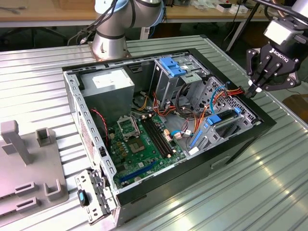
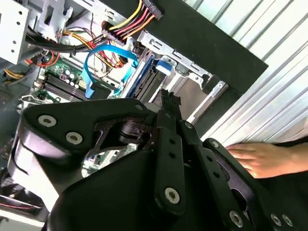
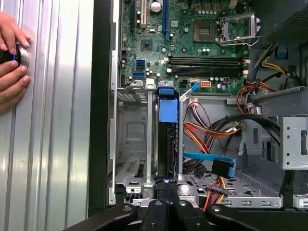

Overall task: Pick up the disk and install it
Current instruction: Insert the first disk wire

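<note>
- Your gripper (image 1: 251,90) hangs over the edge of the open computer case (image 1: 231,144) on the exterior view's right, fingers pointing down and inward
- The fingers are pressed together into one narrow tip, and you can see nothing caught between them in the second wrist view
- There's the disk (image 3: 166,144): it stands on its edge in a slot of the grey metal cage (image 3: 132,139), dark body down the middle and a bright blue tab (image 3: 167,108) at the end nearer the green circuit board (image 3: 192,38)
- In the first wrist view the fingertips sit right at the disk's other end, in line with its thin edge; whether they touch it, you cannot tell
- A flat blue cable (image 3: 207,158) runs just beside the disk, with red, yellow and orange wires bundled close by
- The case lies on its side on the ribbed metal table (image 1: 240,192), side panel off
- A person's hand (image 3: 10,57) rests on the table outside the black case wall, fingers wrapped round a small dark round object
- Over on the exterior view's left, a grey plastic fixture (image 1: 29,163) sits on the table, well apart from the gripper
</note>
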`<state>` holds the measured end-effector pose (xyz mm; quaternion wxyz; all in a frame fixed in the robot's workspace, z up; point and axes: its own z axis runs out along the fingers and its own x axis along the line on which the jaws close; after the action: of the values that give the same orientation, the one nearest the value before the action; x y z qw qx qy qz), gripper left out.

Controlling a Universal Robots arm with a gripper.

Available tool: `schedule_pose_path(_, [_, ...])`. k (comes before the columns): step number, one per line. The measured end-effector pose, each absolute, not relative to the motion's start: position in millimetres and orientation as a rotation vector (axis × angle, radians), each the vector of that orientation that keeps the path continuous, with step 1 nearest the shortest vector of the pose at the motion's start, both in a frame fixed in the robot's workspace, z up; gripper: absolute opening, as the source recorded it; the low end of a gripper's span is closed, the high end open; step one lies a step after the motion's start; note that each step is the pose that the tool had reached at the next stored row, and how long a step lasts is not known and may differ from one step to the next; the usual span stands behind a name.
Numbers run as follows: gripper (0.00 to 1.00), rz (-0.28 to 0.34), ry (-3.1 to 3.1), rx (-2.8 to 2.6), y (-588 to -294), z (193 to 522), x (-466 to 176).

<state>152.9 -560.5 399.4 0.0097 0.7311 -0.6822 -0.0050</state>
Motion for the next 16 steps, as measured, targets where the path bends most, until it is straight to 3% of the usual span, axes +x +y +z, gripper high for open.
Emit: schedule_pose_path(16, [0.11, -0.015, -1.946, 2.439, -527.6, 384.8, 196.4])
